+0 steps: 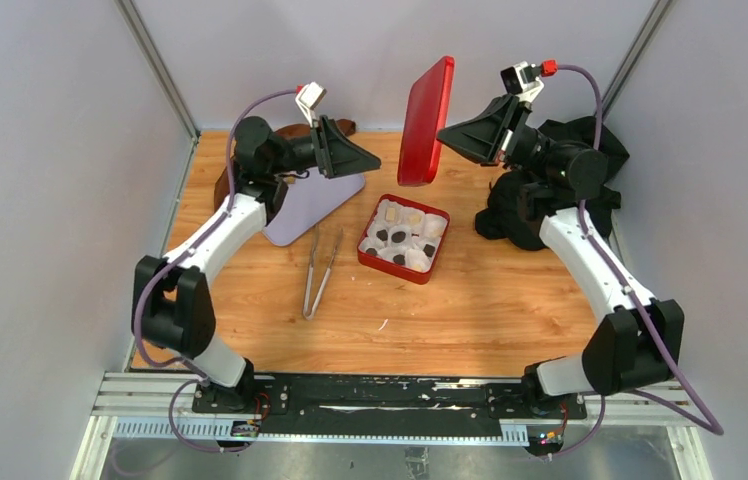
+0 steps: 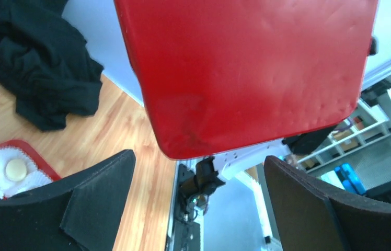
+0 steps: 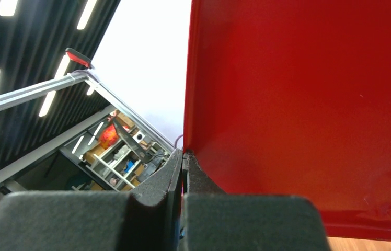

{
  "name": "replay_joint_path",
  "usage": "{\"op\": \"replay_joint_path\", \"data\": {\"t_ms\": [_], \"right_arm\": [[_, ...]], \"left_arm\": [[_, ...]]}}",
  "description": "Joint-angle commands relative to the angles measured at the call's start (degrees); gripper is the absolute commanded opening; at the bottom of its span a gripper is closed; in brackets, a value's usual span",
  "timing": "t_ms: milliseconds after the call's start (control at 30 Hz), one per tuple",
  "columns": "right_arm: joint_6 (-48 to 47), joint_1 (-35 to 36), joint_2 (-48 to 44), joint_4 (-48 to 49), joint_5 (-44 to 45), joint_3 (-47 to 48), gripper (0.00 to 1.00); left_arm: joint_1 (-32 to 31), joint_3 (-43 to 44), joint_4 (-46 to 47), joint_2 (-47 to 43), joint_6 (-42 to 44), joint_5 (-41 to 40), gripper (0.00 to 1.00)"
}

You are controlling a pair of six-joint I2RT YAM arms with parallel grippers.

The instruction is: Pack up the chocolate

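Observation:
The chocolate (image 1: pixel 400 238) lies in white paper cups inside an open red box (image 1: pixel 393 270) at the table's middle; some pieces are dark and several are cream (image 2: pixel 15 169). My right gripper (image 1: pixel 442 133) (image 3: pixel 184 157) is shut on the edge of the red lid (image 1: pixel 426 120) (image 3: pixel 308 104). It holds the lid upright in the air behind the box. My left gripper (image 1: pixel 370 160) (image 2: pixel 198 162) stands open just left of the lid (image 2: pixel 245 73), apart from it, with nothing between its fingers.
Metal tongs (image 1: pixel 320 270) lie left of the box. A lavender board (image 1: pixel 310 205) sits under the left arm, with a brown object (image 1: pixel 300 130) behind it. A black cloth (image 1: pixel 520 210) (image 2: pixel 36 68) is heaped at the back right. Grey walls close in on three sides.

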Motion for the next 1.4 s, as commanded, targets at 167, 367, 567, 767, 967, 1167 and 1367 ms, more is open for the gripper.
{"op": "replay_joint_path", "data": {"t_ms": [167,367,567,767,967,1167,1367], "right_arm": [[-0.9,-0.6,-1.2,2.7,0.1,-1.6,0.00],[-23.6,-0.9,-7.7,-41.8,10.9,0.8,0.00],[-23.5,-1.2,-8.8,-55.4,20.8,3.0,0.00],[-17.1,-1.1,-8.3,-55.3,27.1,1.8,0.00],[-15.1,-1.1,-8.4,-52.9,29.4,1.1,0.00],[-13.8,-1.0,-8.7,-50.8,28.8,-0.7,0.00],[-13.0,-0.9,-8.6,-48.8,28.1,-1.8,0.00]], "left_arm": [[4.5,1.9,59.6,12.6,-49.0,-2.1,0.93],[4.1,-3.6,15.4,-0.7,-7.5,-5.0,0.96],[-6.3,2.8,-42.2,-12.5,49.3,-38.7,1.00],[-18.9,-4.5,-37.7,-16.5,62.4,-57.1,1.00],[-25.6,-7.2,-34.4,-16.0,62.7,-59.4,1.00],[-28.0,-6.8,-29.6,-14.0,58.2,-57.5,1.00],[-29.1,-4.6,-24.9,-11.8,52.0,-54.7,1.00]]}}
